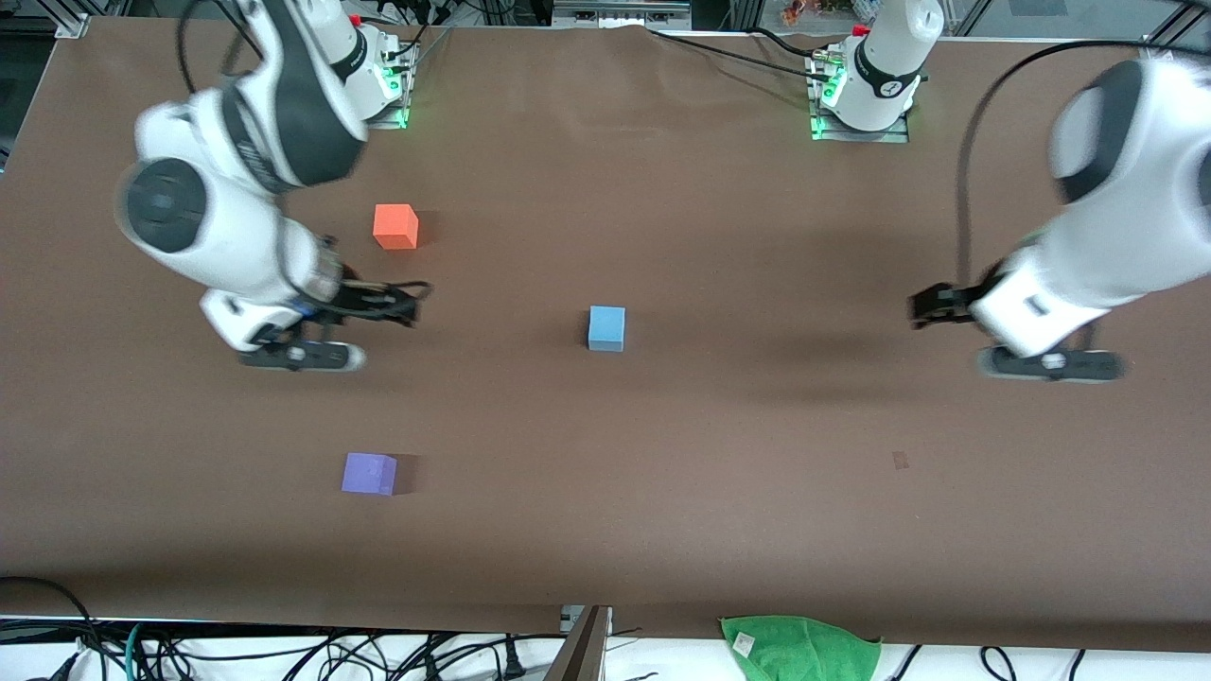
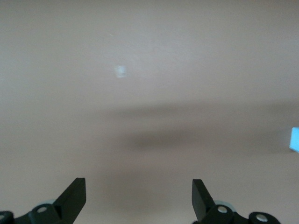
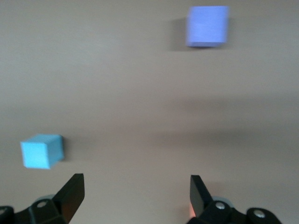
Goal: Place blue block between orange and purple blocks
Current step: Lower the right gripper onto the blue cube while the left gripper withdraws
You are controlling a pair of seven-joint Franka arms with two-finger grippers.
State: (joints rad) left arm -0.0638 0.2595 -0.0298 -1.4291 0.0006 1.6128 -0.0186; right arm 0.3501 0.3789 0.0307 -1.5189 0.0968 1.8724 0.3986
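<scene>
The light blue block [image 1: 606, 328] sits at the middle of the table. The orange block [image 1: 395, 227] and the purple block [image 1: 369, 473] lie toward the right arm's end, the purple one nearer the front camera. My right gripper [image 1: 414, 305] is open and empty over bare table between the orange and purple blocks, closer to the orange one. Its wrist view shows the blue block [image 3: 41, 150], the purple block [image 3: 207, 26] and the open gripper [image 3: 136, 191]. My left gripper [image 1: 916, 310] is open and empty over bare table toward the left arm's end. Its wrist view shows the open gripper [image 2: 139, 193] and an edge of the blue block [image 2: 295, 139].
A green cloth [image 1: 799, 648] lies off the table's edge nearest the front camera, among cables. A small dark mark [image 1: 900, 460] is on the brown table top. The two arm bases stand along the edge farthest from the front camera.
</scene>
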